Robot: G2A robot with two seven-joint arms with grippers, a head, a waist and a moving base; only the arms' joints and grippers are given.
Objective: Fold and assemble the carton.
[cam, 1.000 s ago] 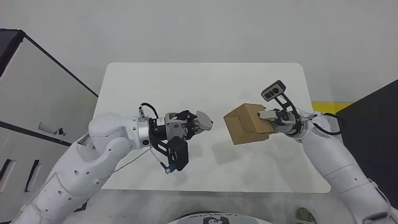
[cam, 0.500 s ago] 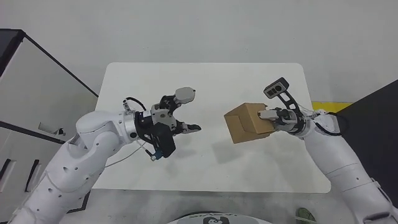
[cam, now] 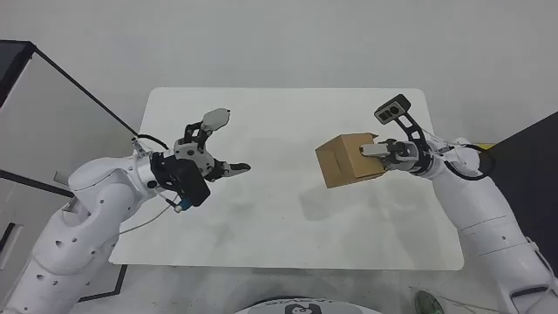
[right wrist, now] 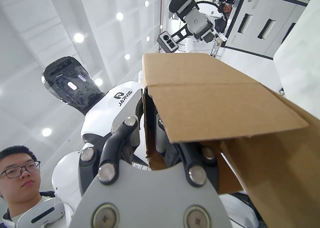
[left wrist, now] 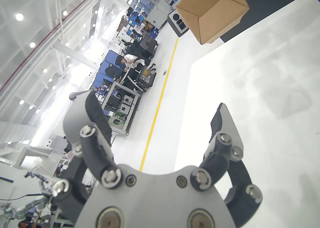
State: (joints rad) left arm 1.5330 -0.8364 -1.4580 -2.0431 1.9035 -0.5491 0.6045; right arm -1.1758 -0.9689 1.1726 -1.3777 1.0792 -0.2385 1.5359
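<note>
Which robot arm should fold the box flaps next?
Left, probably. The left gripper is open, empty and faces the carton, while the right gripper is busy holding it above the table.

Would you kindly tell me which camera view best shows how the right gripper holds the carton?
The right wrist view: the right gripper pinches one carton wall close up. The top view shows the held carton small, over the table; the left wrist view shows it far off, grip hidden.
</note>
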